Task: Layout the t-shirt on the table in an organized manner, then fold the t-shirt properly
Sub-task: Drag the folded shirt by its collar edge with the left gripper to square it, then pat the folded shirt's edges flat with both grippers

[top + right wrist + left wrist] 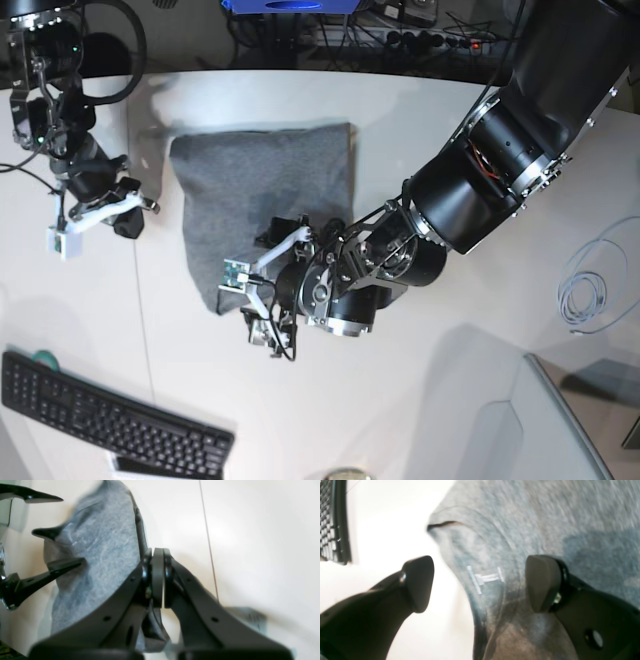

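While the t-shirt (262,190) lies folded small on the table (420,400), the left gripper (480,583) hangs wide and empty over its near edge, and the right gripper (158,577), pressed shut, holds nothing beside it. The folding looks nearly finished; next, lift both arms away without snagging.

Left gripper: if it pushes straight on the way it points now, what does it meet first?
Most likely the t-shirt. The open left gripper straddles its neck edge, so cloth, then the table beneath. Depth is unclear.
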`<action>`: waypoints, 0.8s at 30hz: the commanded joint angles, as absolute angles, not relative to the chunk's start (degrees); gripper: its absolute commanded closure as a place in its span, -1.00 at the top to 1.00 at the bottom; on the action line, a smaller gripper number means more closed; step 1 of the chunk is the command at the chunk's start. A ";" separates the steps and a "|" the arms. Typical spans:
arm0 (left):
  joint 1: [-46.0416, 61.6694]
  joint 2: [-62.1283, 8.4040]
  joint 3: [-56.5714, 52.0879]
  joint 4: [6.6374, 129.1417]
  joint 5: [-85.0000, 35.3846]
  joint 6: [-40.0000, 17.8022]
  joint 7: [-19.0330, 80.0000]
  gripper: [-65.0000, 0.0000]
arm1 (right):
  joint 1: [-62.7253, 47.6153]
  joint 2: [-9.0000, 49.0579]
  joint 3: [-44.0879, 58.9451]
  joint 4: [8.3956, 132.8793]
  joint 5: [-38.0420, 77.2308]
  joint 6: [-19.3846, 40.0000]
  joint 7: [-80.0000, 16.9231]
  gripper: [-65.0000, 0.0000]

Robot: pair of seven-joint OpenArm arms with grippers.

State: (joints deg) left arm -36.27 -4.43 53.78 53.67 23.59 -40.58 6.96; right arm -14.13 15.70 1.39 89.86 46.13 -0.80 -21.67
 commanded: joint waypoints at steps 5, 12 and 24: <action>-37.67 -2.59 43.74 57.36 22.73 -40.00 6.29 0.69 | -12.70 16.31 1.45 90.77 46.37 -0.31 -24.40 -1.00; -29.85 -3.12 24.40 78.20 2.15 -40.00 31.16 -0.77 | -11.82 16.31 -5.23 90.86 46.37 -0.31 -24.22 -1.00; 3.12 -6.64 13.41 87.78 -4.00 -40.00 22.90 -1.00 | -9.45 16.40 -17.45 86.64 46.29 -0.22 -20.70 -1.00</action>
